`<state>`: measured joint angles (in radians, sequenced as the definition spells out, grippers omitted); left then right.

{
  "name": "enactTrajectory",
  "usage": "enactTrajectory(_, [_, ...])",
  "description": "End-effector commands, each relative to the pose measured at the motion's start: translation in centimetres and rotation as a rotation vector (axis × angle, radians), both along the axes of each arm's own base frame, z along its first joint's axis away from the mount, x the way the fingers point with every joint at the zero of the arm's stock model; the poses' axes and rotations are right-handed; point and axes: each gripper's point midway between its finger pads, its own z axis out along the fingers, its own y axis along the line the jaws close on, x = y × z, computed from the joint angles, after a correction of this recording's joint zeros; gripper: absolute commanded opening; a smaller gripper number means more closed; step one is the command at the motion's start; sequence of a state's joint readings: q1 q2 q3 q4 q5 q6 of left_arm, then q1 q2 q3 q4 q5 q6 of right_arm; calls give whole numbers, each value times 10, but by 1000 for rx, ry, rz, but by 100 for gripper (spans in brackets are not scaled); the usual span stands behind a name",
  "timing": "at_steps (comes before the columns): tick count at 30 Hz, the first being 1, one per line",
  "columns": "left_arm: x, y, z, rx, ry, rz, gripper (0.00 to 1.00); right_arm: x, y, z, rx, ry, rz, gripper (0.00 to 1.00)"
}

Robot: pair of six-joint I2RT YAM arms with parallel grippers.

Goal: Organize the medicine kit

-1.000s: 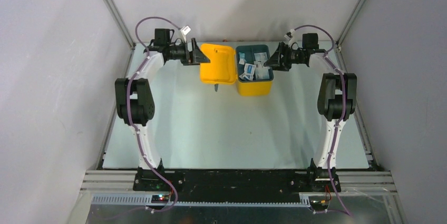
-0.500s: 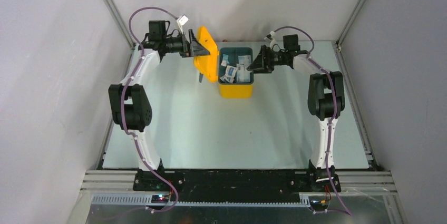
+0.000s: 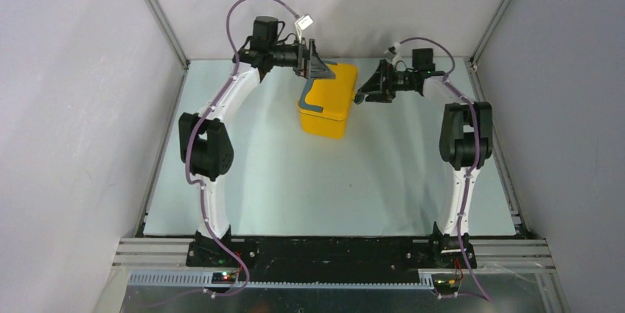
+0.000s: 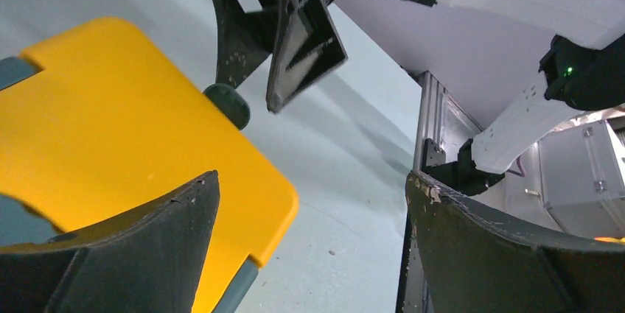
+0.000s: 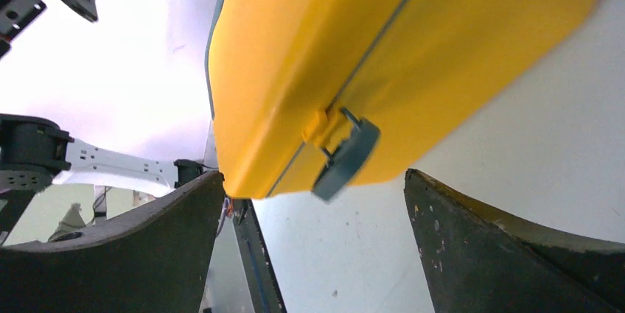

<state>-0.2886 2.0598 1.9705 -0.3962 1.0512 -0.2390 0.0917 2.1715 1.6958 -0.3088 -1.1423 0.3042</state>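
Table [image 3: 295, 180]: medicine kit [image 3: 328, 101] beside right claw [image 3: 361, 96]

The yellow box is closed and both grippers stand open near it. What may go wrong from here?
The grey latch on the medicine kit seems to hang loose, so the lid may spring open. The right gripper, close to that side, might push the kit askew instead of catching the latch.
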Motion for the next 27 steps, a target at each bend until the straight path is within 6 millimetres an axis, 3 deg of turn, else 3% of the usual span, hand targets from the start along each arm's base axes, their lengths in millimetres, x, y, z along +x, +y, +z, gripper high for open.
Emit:
enactTrajectory(1, [3,-6,11,-22,-64,-12,100,3,-35,42,17,-86,-66,96])
enactTrajectory(5, [10,-2,5,3,-62,44,100,3,-50,40,26,-75,-92,95])
enactTrajectory(8, [15,5,-8,30,-19,101,98,0,-51,37,71,-49,-65,93])
enactTrajectory(12, [12,11,-34,57,36,115,85,-1,-45,24,112,-4,-34,89])
enactTrajectory(16, [10,11,-57,66,89,93,66,5,-38,17,126,19,-32,77])
enactTrajectory(20, [10,8,-71,82,99,84,63,16,-37,9,112,22,-52,68])
enactTrajectory(24, [10,6,-90,122,111,89,63,22,-36,6,134,55,-55,73])
enactTrajectory(27, [10,6,-103,158,114,99,64,14,-13,16,196,38,46,80])
